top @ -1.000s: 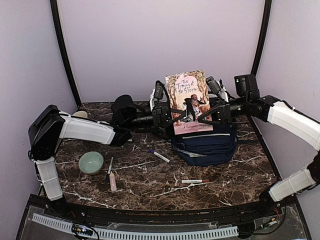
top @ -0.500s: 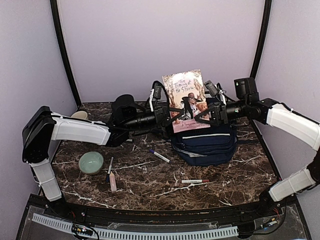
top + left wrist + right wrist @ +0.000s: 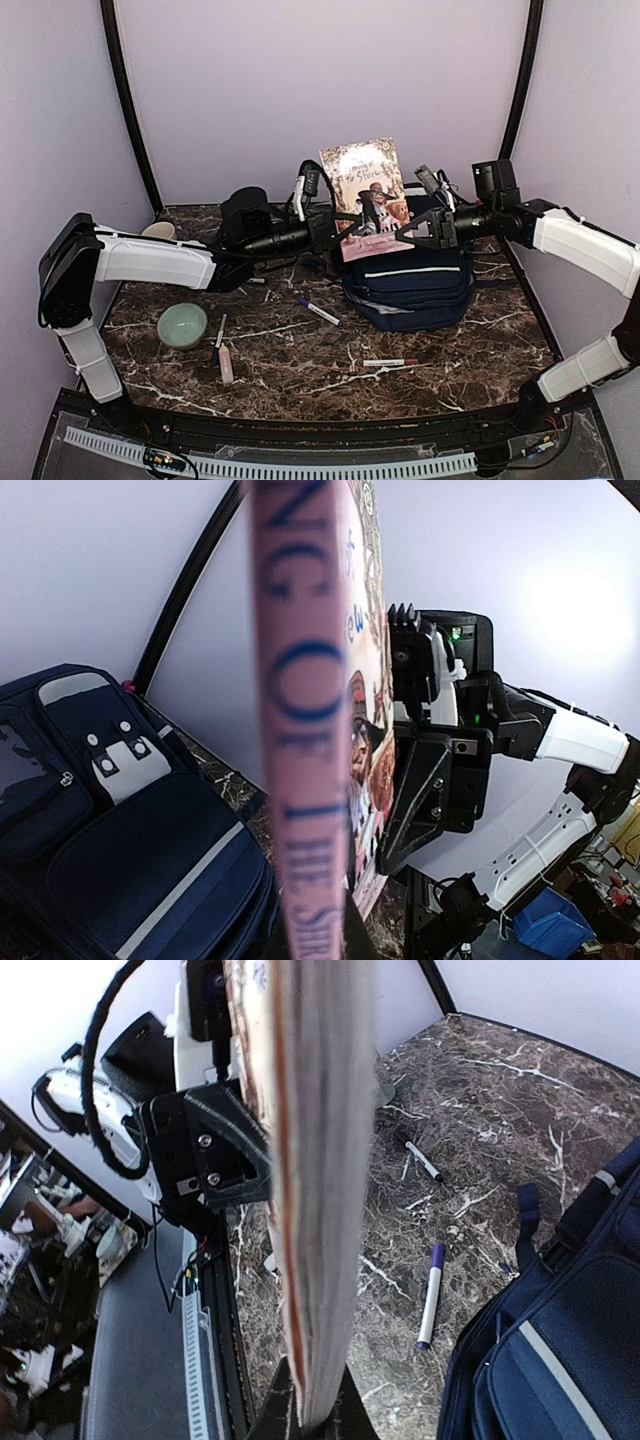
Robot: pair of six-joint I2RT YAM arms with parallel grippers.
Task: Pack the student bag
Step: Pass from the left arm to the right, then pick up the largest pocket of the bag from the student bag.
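The student bag (image 3: 410, 285), navy with thin white stripes, lies at the back right of the table. Above it a pink-spined book (image 3: 365, 200) is held upright, tilted a little left. My left gripper (image 3: 338, 226) is shut on its left lower edge, the spine side (image 3: 305, 730). My right gripper (image 3: 405, 236) is shut on its right lower edge, pinching the page edges (image 3: 320, 1160) between both fingers (image 3: 312, 1415). In the left wrist view the bag (image 3: 120, 850) lies below left and the right gripper (image 3: 440, 780) shows beyond the cover.
A green bowl (image 3: 182, 325) and two pens (image 3: 222, 355) lie at the front left. A purple-capped marker (image 3: 318, 311) lies left of the bag, and a red-tipped pen (image 3: 390, 362) in front of it. A pale cup (image 3: 160, 229) stands at the back left.
My right gripper has shut on the book's right edge. The book has shifted slightly left and up between both grippers, and the left arm has drawn back a little.
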